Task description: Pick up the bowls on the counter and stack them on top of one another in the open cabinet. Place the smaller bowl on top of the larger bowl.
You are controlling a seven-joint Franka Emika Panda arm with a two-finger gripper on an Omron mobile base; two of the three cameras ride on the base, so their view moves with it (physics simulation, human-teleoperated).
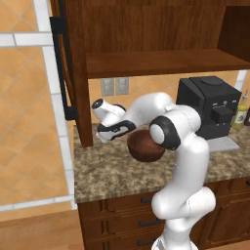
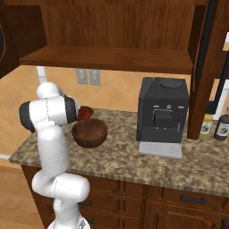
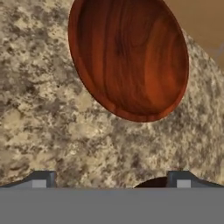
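There are two round brown wooden bowls on the speckled granite counter (image 2: 120, 163): one wide, deep dark brown bowl (image 2: 90, 133) and one small, shallow reddish-brown bowl (image 3: 129, 57). One boxy black coffee machine (image 2: 162, 112) stands on the same slab, with two bottles beside it, one yellowish bottle (image 2: 205, 124) and one dark bottle (image 2: 222, 124). On the tiled wall sit two grey outlet plates (image 1: 114, 86), and above hangs one dark wooden wall cabinet with one plain shelf (image 2: 107, 58).
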